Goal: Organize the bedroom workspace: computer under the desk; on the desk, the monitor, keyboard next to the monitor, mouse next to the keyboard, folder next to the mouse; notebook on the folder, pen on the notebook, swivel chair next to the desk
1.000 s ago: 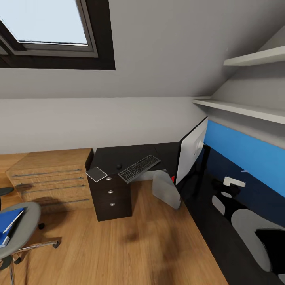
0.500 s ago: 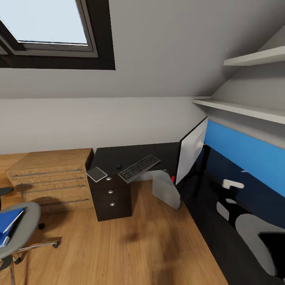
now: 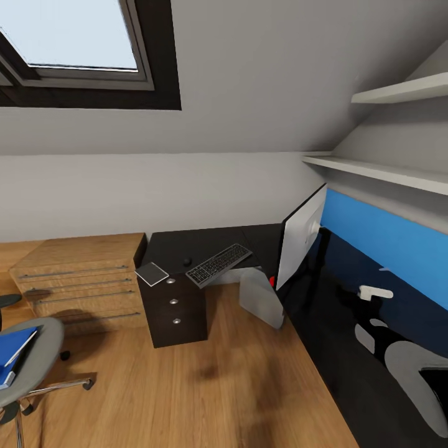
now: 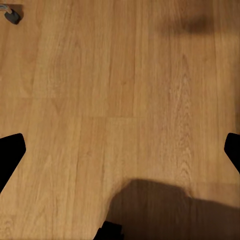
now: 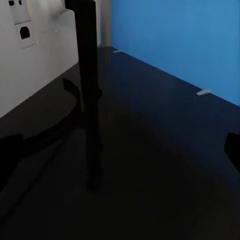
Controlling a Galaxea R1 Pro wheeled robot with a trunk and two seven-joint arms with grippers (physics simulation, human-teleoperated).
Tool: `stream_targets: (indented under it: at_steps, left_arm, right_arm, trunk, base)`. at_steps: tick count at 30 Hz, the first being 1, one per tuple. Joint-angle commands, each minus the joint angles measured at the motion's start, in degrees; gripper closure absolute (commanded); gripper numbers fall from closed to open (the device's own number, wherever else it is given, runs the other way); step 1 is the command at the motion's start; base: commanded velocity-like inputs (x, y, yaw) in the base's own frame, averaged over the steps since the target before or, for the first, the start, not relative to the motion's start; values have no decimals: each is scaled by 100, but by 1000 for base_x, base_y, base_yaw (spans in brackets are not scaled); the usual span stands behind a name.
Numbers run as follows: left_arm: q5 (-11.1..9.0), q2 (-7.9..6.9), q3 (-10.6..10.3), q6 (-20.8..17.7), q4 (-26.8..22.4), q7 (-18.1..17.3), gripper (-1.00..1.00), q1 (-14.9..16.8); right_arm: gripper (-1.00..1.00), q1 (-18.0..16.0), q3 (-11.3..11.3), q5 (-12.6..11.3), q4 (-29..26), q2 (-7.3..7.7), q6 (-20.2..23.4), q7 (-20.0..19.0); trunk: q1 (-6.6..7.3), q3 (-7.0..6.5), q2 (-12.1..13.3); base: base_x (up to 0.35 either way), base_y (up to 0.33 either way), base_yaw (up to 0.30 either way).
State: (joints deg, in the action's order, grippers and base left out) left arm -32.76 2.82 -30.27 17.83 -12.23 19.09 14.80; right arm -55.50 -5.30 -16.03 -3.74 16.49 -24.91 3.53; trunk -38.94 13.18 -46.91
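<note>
The monitor [image 3: 302, 239] stands edge-on on the glossy black desk [image 3: 205, 239], white back toward the blue panel [image 3: 386, 233]. Keyboard [image 3: 219, 264] and mouse [image 3: 186, 261] lie on the desk's far wing. The grey notebook [image 3: 152, 274] rests on the black cabinet. The computer [image 3: 261, 298] stands on the floor under the desk. The blue folder [image 3: 14, 347] lies on the swivel chair [image 3: 34, 358]. My right gripper [image 5: 120, 150] is open above the desk behind the monitor's stand [image 5: 87, 90]. My left gripper [image 4: 120, 150] hangs open over the floor. Whether the pale sliver [image 5: 204, 92] is the pen, I cannot tell.
A black three-drawer cabinet [image 3: 177, 314] stands under the desk's corner, with a light-wood drawer chest [image 3: 81, 280] beside it. Two wall shelves [image 3: 379, 171] overhang the desk on the right. Oak floor [image 3: 218, 386] lies between chair and desk. A caster [image 4: 12, 16] shows on the floor.
The grey and black shapes of my right arm at the head view's lower right have slid farther right and down along the desk. Nothing else has moved.
</note>
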Motion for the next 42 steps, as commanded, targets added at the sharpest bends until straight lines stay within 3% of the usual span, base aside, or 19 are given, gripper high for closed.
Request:
stream_targets:
  at_steps: [1, 15, 30, 42]
  left_arm:
    - [-37, -1, -49, 18, 1, 33, -100, 5]
    - [-61, -10, -37, 10, 7, 33, -100, 5]
    - [-55, -10, -41, 10, 8, 33, -100, 5]
    - [-61, -10, -41, 10, 10, 33, -100, 5]
  right_arm:
    - [-100, -5, -50, -33, 4, -2, -23, 23]
    - [-100, -5, -56, -23, 5, -28, -100, 36]
    - [-100, -5, -67, -13, 1, -40, -45, 6]
    - [-100, -5, -84, -44, -84, -41, 439, 36]
  trunk:
    - [-1, 8, -6]
    - [-1, 8, -6]
    - [-1, 8, -6]
    - [-1, 8, -6]
  base:
    - [0, 0, 0]
    - [4, 0, 0]
    - [138, 0, 0]
    - [3, 0, 0]
